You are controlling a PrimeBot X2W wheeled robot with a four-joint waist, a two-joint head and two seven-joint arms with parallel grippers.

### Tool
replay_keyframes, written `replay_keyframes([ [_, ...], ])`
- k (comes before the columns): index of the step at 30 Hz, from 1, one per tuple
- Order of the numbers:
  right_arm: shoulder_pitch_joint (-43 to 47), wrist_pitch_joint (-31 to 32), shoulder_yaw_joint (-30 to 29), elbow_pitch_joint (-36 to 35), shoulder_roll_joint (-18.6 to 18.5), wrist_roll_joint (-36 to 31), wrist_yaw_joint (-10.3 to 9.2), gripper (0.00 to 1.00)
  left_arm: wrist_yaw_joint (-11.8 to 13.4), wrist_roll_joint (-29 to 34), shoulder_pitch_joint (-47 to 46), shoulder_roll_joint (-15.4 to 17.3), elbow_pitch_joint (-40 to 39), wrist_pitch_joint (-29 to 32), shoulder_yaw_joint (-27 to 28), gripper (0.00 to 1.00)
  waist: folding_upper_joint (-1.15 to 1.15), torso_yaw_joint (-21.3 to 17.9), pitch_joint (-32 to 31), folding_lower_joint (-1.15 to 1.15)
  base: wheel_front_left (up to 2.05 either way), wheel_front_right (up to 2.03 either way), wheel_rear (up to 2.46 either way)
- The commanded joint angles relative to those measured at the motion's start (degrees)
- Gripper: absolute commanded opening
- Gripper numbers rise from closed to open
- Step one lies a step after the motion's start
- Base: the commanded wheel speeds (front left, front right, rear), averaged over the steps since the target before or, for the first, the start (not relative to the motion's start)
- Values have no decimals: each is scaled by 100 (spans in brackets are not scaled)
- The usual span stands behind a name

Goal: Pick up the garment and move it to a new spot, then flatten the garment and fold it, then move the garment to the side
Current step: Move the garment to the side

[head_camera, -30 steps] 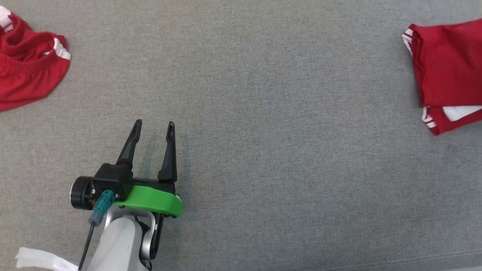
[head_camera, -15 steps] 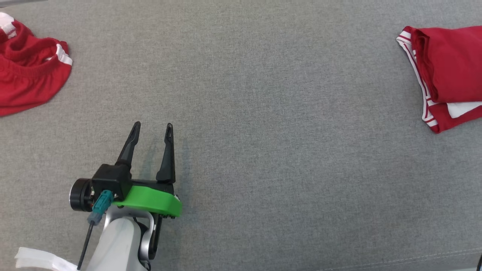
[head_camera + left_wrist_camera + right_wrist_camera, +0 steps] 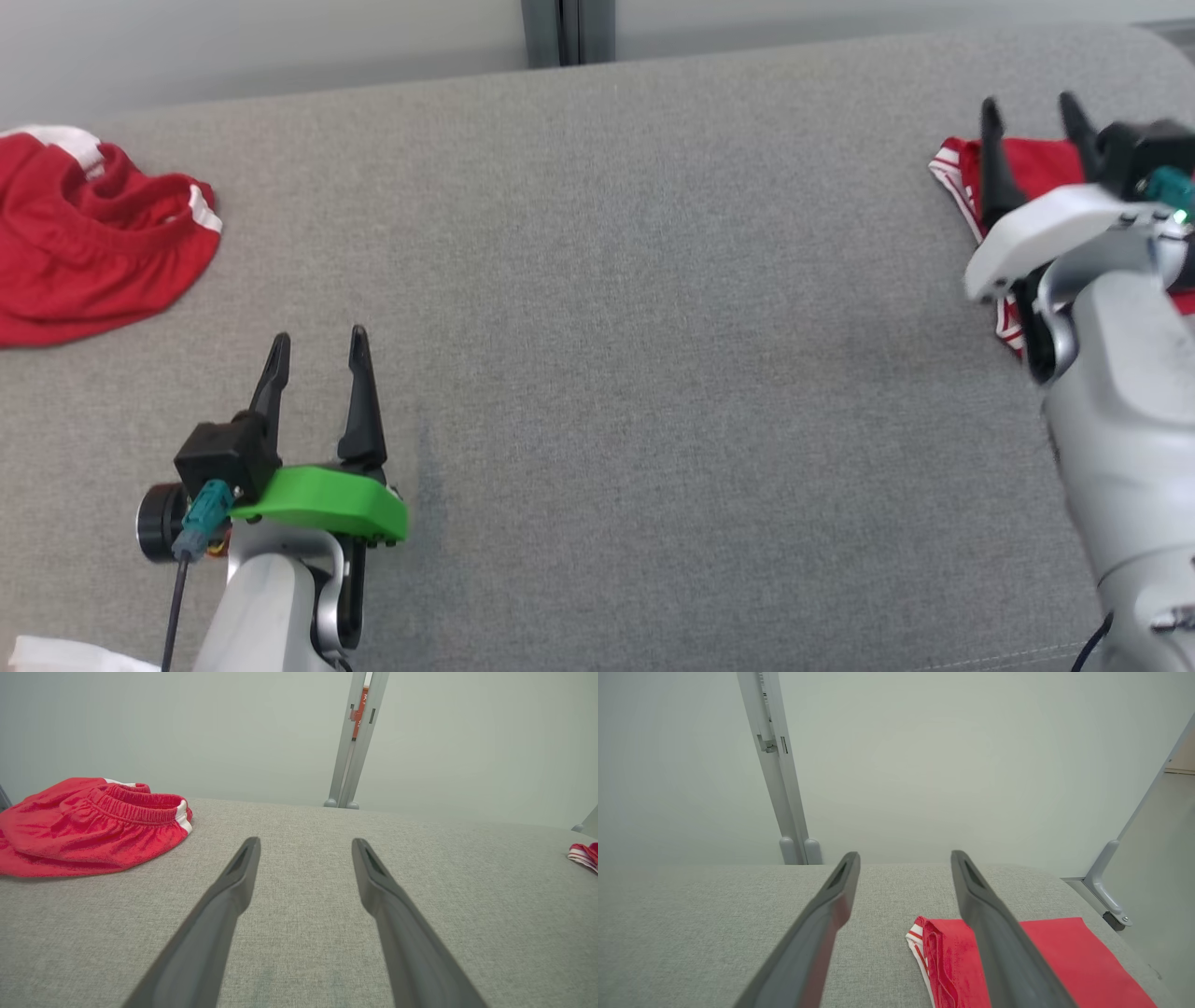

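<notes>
The folded red white-striped garment (image 3: pixel 1055 952) lies on the grey fabric table (image 3: pixel 653 327) just beneath the right claw (image 3: pixel 1027 103), wide open, holding nothing; the left claw (image 3: pixel 318 334) likewise gapes empty; the move aside looks done; next, lift clear without snagging.

Soft, even, diffuse light is cast throughout. A faint shadow is thrown on the grey surface (image 3: pixel 653 373) beside the left gripper (image 3: pixel 319 334). The right forearm (image 3: pixel 1130 401) is rendered slightly smeared, perhaps by motion; fingers (image 3: pixel 219 914) are softened low in wrist views.
</notes>
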Motion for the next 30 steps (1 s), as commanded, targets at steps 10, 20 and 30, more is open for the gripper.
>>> replay_keyframes([
  [10, 2197, -19, 202, -1901, 512, 591, -5, 100, 0, -37, 629, -101, 162, -3, 115, 100, 0, 335, -887, 0, 0, 0, 0],
  [20, 3942, -20, 216, -3389, 821, 395, -5, 100, 68, -120, 1099, -121, 55, -3, -94, 100, 0, 509, -1088, 0, 0, 0, 0],
  [30, 4574, 47, 451, -3883, 840, 845, -4, 100, 149, -159, 1185, -120, 17, -2, -216, 100, 0, 477, -1144, 0, 0, 0, 0],
])
